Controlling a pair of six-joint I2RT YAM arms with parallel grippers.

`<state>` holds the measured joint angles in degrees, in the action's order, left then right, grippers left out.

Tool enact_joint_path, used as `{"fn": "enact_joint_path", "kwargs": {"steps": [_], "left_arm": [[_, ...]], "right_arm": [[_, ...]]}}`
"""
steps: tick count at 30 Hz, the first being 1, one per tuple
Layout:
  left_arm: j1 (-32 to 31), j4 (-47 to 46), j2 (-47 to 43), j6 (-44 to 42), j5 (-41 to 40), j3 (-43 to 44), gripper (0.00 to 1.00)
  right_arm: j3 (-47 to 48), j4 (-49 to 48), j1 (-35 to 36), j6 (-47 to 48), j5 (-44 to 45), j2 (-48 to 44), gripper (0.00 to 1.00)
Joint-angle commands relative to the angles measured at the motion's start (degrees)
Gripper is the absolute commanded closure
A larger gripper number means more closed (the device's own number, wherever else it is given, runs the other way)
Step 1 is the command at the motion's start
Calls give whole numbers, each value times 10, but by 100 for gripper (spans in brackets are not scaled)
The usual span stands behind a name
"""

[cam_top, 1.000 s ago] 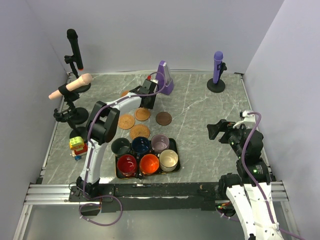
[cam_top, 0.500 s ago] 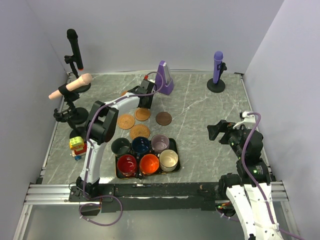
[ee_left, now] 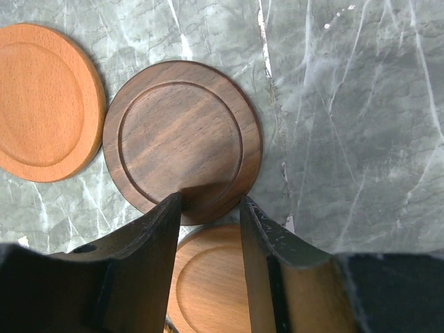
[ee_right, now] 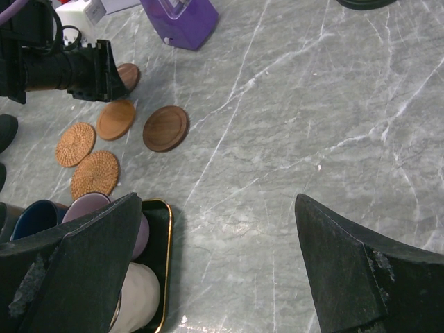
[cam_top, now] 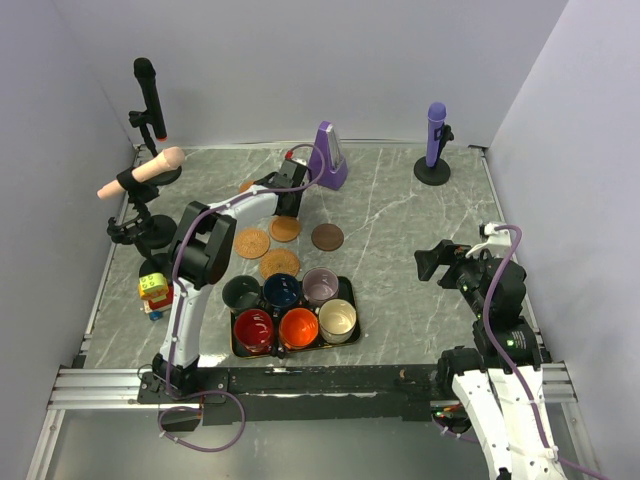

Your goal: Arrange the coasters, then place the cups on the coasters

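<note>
- Left gripper (cam_top: pixel 290 205): displaced slightly leftward over far part of bench (cam_top: pixel 400 210), in two small steps.
- Gap between gripper and purple wedge-shaped object (cam_top: pixel 331 160): wider than a second ago.
- Left forearm (cam_top: pixel 245 208): swung same way along with gripper.
- Lilac cable (cam_top: pixel 305 152) at wrist: loop drawn leftward, flatter than before, less of it overlapping purple wedge-shaped object.
</note>
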<state>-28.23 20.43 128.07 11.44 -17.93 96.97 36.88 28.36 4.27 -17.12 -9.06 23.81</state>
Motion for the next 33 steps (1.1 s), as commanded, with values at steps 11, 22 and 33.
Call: {"fn": "enact_joint_path", "kwargs": {"steps": [11,22,33], "left_arm": [[-3,14,-44,-19,-17,-41,51],[-10,-1,-71,-22,-15,-1,38],[-29,19,-171,27,76,-61,27]], "right_arm": [[26,-12,-3,-2,6,0,2],[34,-5,-2,2,8,5,2],[38,-1,-3,6,9,13,2]]}}
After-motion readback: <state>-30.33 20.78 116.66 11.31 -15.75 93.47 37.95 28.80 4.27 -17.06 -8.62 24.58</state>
